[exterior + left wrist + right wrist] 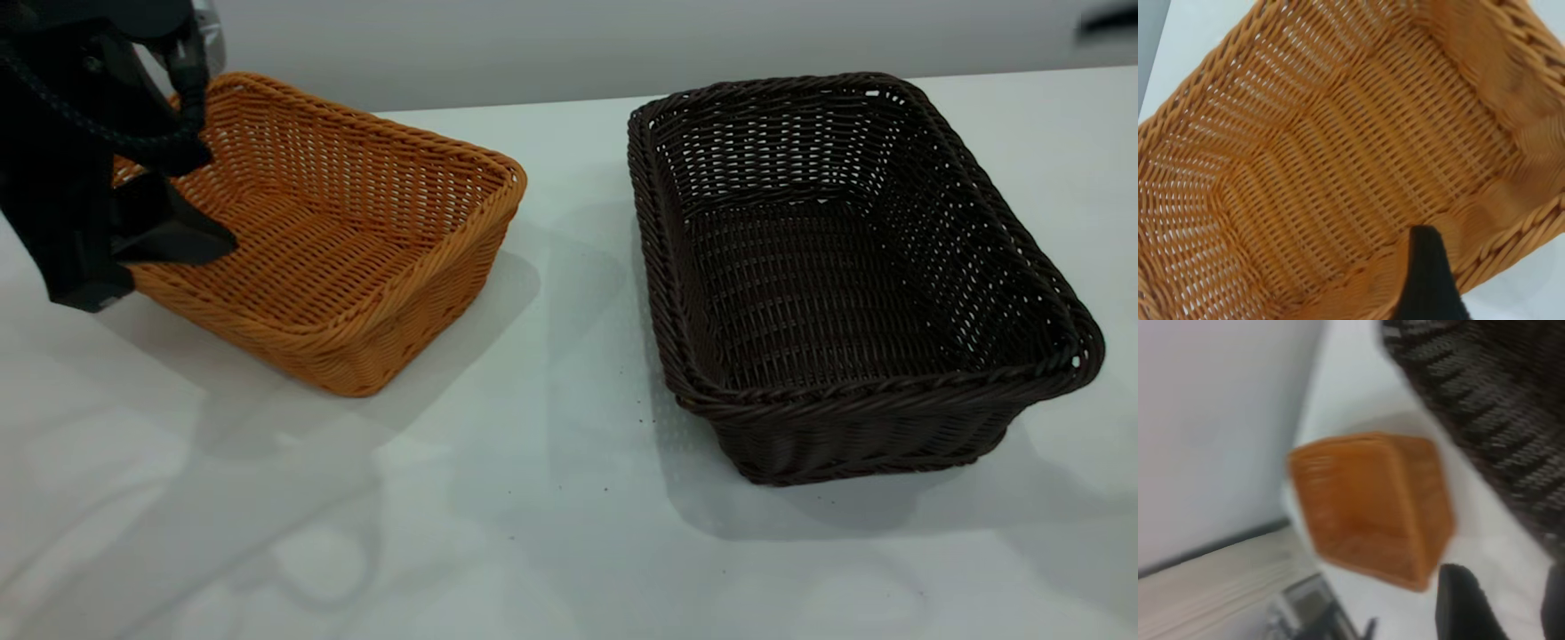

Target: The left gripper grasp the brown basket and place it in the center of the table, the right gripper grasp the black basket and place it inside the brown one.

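Note:
The brown basket (418, 267) sits on the left of the white table (533, 498), empty. My left gripper (156, 262) is at its left end, open. One finger (1429, 280) is in the air above the basket, the braided rim (1511, 233) is below the jaws, and the outer finger is hidden. The woven floor (1311, 167) fills the left wrist view. The black basket (871, 396) stands empty on the right. My right gripper (1511, 600) hangs open in the air beside the black basket (1485, 407), holding nothing, with the brown basket (1371, 507) farther off.
A strip of bare table (578, 267) separates the two baskets. A grey wall (533, 44) runs along the table's far edge. A few dark specks (640, 416) dot the tabletop near the black basket.

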